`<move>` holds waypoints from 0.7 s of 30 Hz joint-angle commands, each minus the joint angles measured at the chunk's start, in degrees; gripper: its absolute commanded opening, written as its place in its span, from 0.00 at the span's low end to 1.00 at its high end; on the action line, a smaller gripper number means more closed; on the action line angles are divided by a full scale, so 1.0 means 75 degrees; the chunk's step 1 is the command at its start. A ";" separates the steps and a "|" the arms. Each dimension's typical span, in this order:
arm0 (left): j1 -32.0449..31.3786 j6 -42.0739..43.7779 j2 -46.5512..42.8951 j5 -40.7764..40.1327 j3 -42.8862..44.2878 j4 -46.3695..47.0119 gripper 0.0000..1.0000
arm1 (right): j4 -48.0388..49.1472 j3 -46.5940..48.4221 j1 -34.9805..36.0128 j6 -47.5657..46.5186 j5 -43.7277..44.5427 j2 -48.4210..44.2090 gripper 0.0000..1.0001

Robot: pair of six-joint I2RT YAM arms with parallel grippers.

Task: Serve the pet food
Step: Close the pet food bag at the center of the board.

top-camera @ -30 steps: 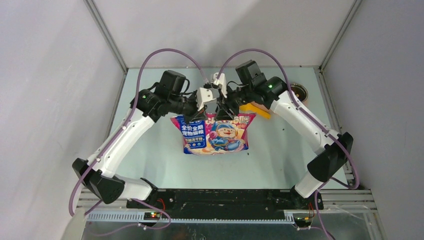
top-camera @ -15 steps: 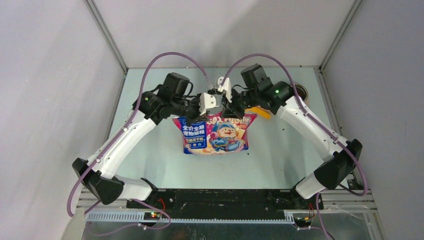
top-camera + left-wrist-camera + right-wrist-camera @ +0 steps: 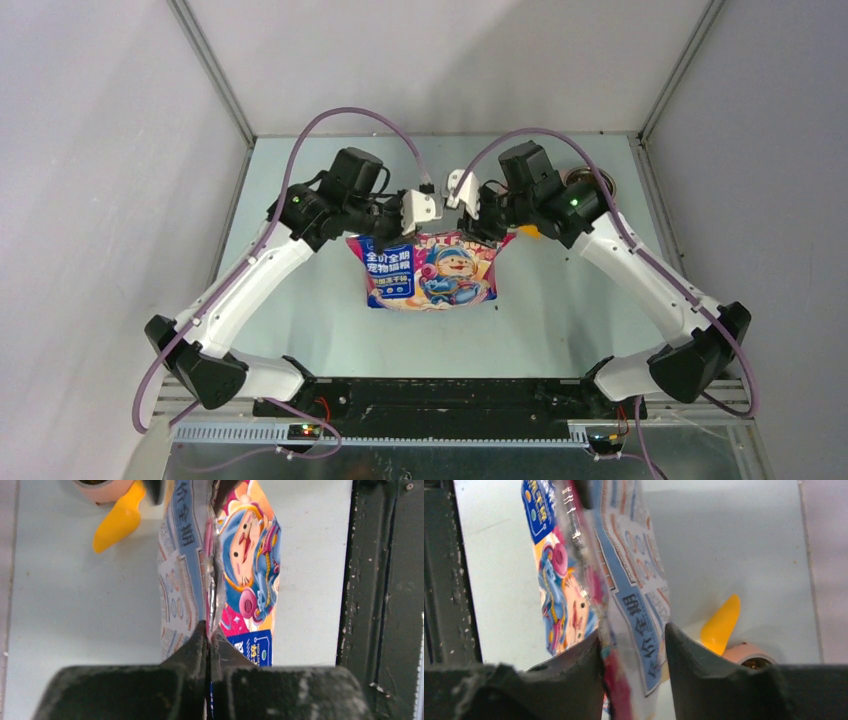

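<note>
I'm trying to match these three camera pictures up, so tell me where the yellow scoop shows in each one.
Top external: the yellow scoop is a small sliver just right of the printed bag's top edge.
Left wrist: the scoop is at upper left, left of the bag.
Right wrist: the scoop is at lower right, right of the bag.
Shared landmark: the printed bag.

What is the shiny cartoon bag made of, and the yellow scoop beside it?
The glossy pink-and-blue cartoon bag looks like thin plastic film, maybe foil-lined: it crinkles, shines, and its top seam glints silvery. The smooth yellow scoop looks like hard moulded plastic, with even colour and soft sheen.
</note>
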 commanded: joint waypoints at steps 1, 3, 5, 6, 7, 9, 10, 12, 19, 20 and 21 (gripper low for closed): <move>0.0306 -0.1163 -0.0087 -0.0143 0.0108 0.0597 0.00 | -0.0601 -0.0478 0.0200 -0.1735 0.0007 -0.0534 0.43; 0.0358 -0.1163 -0.0119 -0.0151 0.0096 0.0614 0.00 | -0.0520 -0.0659 0.0202 -0.1836 0.0106 -0.0618 0.39; 0.0427 -0.1125 -0.0144 -0.0154 0.0095 0.0607 0.00 | -0.0386 -0.0855 0.0204 -0.1938 0.0203 -0.0785 0.37; 0.0478 -0.1106 -0.0159 -0.0143 0.0095 0.0592 0.00 | -0.0321 -0.0912 0.0194 -0.1951 0.0219 -0.0829 0.33; 0.0520 -0.1086 -0.0167 -0.0126 0.0103 0.0588 0.00 | -0.0205 -0.0999 0.0175 -0.1954 0.0196 -0.0923 0.30; 0.0571 -0.1038 -0.0183 -0.0124 0.0106 0.0567 0.00 | -0.0037 -0.1022 0.0161 -0.1912 0.0159 -0.1031 0.17; 0.0584 -0.1028 -0.0186 -0.0122 0.0106 0.0544 0.00 | 0.0029 -0.1025 0.0152 -0.1886 0.0156 -0.1069 0.08; 0.0645 -0.0982 -0.0178 -0.0116 0.0109 0.0506 0.00 | 0.0210 -0.1016 0.0129 -0.1845 0.0208 -0.1173 0.00; 0.1131 -0.0799 -0.0267 0.0040 0.0102 0.0445 0.00 | 0.0111 -0.0634 -0.0671 -0.1537 -0.1044 -0.1294 0.00; 0.1174 -0.0797 -0.0307 0.0133 0.0098 0.0440 0.00 | 0.0126 -0.0551 -0.0932 -0.1294 -0.1590 -0.1288 0.00; 0.1236 -0.0786 -0.0329 0.0200 0.0098 0.0430 0.00 | 0.0128 -0.0514 -0.1060 -0.1177 -0.1879 -0.1240 0.00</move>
